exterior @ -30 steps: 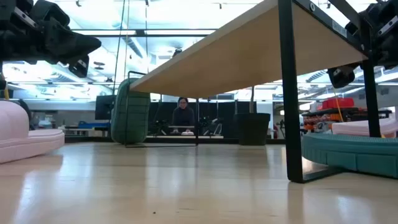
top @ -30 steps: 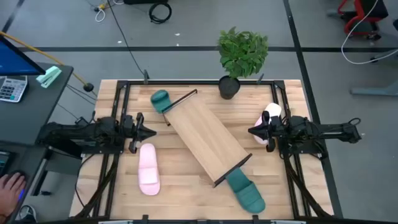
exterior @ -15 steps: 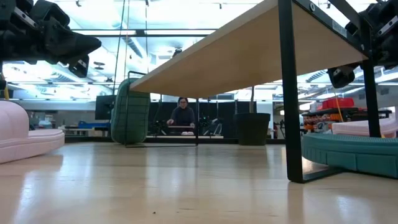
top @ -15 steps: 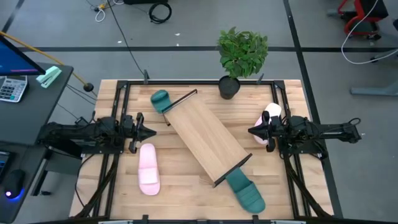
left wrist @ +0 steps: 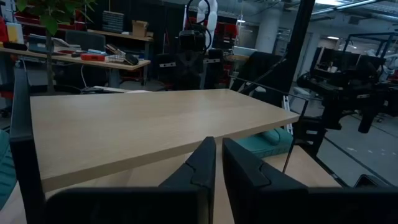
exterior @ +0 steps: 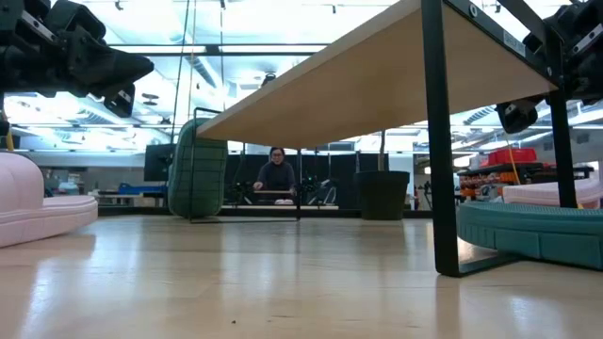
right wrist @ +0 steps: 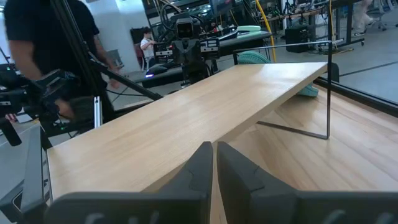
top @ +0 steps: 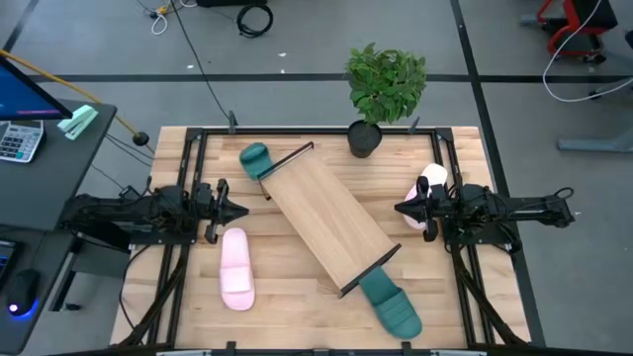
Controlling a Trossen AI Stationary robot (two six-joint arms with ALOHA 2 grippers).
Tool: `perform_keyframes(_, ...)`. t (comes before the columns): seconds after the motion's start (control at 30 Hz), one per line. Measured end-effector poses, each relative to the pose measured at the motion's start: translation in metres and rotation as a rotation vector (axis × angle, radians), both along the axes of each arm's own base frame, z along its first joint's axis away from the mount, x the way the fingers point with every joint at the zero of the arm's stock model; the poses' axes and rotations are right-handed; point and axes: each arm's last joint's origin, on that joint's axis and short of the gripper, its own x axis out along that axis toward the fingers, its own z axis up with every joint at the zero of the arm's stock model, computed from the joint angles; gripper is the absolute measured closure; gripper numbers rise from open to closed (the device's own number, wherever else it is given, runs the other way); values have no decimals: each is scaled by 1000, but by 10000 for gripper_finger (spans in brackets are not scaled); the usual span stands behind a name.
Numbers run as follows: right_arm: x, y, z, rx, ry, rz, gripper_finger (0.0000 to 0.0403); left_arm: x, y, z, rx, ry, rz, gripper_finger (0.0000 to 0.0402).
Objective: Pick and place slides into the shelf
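Observation:
The shelf (top: 326, 220), a light-wood board on thin black end bars, lies diagonally across the table's middle. One teal slide (top: 255, 160) sits at its far-left end, another teal slide (top: 392, 307) at its near-right end. A pink slide (top: 235, 267) lies flat near the table's left side, just nearer than my left gripper (top: 243, 209). The other pink slide (top: 431, 188) lies by the right edge, partly under my right arm. My left gripper (left wrist: 217, 157) and right gripper (right wrist: 214, 155) are both shut, hovering level and pointing at the shelf from opposite sides, touching nothing.
A potted plant (top: 384, 89) stands at the table's far edge, right of centre. Bare tabletop (top: 297, 297) lies on the near side between the pink and teal slides. A desk with a keypad (top: 20, 138) stands left of the table. A person (exterior: 277, 174) sits far behind the table.

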Motion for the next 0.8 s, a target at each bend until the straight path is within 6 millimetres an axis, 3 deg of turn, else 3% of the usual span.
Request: perform_keyframes(0.8,0,0,0,0,0,0,373,0,0,0,0,0,0,370)
